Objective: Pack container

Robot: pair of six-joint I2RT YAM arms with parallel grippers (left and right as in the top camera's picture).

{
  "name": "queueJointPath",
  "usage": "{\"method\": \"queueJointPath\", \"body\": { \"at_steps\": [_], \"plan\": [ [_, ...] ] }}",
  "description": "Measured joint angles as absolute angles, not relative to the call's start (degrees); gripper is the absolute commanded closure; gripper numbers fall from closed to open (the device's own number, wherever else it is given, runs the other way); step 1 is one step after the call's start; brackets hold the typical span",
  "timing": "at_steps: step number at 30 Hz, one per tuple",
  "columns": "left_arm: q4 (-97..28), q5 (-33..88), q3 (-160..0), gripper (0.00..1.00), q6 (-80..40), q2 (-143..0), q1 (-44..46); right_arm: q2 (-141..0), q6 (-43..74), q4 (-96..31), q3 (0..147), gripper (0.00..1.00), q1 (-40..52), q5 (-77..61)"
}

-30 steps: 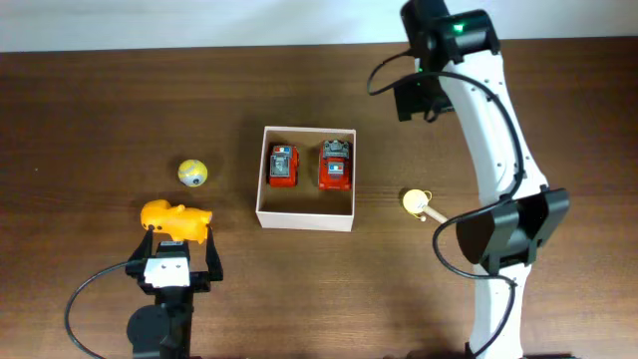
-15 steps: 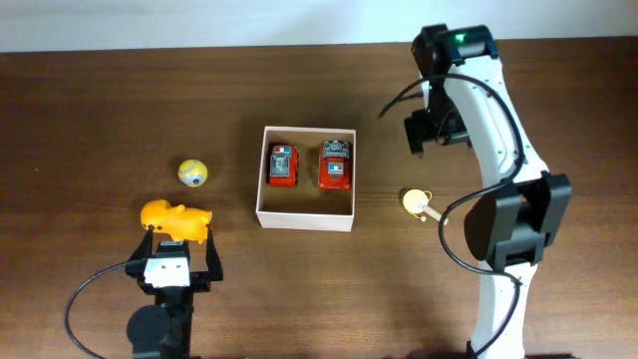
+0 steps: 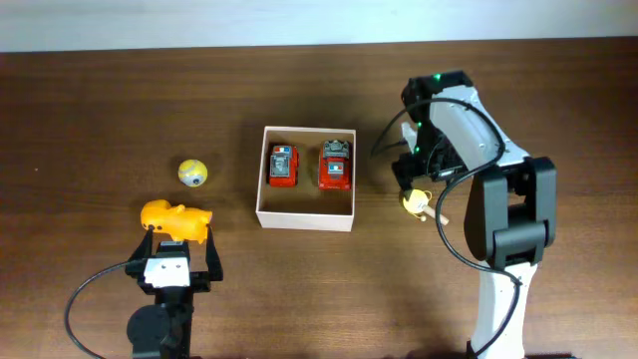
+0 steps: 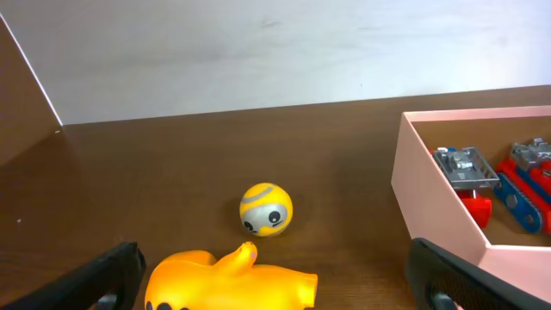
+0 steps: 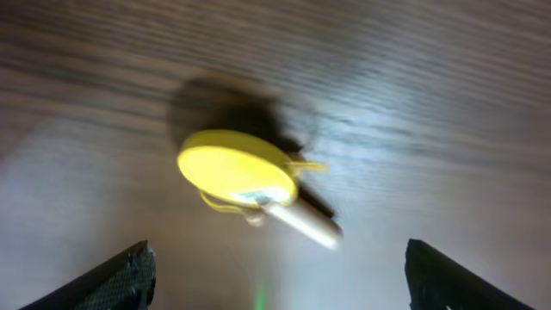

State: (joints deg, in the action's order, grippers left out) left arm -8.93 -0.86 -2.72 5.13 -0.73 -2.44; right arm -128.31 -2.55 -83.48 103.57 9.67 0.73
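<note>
brown desk. the container sits mid-desk with two red cars side by side inside. right jaws, spread wide and empty, hang over a small yellow rattle drum just right of it. left jaws gape empty by a yellow animal; a ball lies beyond, left of the container.

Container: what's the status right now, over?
Left pincer open by yellow animal toy. Right pincer open over yellow disc toy. Container holds two red cars. Nothing blocking.
</note>
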Motion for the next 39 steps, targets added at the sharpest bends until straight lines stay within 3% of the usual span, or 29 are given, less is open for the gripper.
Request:
{"method": "queueJointPath", "body": {
  "at_steps": [19,24,28,34,39],
  "plan": [
    [-8.95,-0.86,-2.72,0.01,5.13,-0.73,-2.44,-126.78,-6.68,-69.97,93.78,0.15,9.72,-3.99],
    [-8.95,-0.86,-2.72,0.01,5.13,-0.73,-2.44,-126.63,-6.94,-69.10,93.67,0.26,9.72,-3.95],
    [-8.95,-0.89,-2.72,0.01,5.13,-0.73,-2.44,-126.58,-7.40,-68.38,93.67,0.41,9.72,-3.97],
    [-8.95,-0.86,-2.72,0.01,5.13,-0.73,-2.44,-126.58,-7.62,-68.07,93.67,0.49,9.72,-3.99],
    [-8.95,-0.86,-2.72,0.01,5.13,-0.73,-2.44,-126.58,-7.88,-67.77,93.62,0.62,9.72,-4.01]
  ]
}}
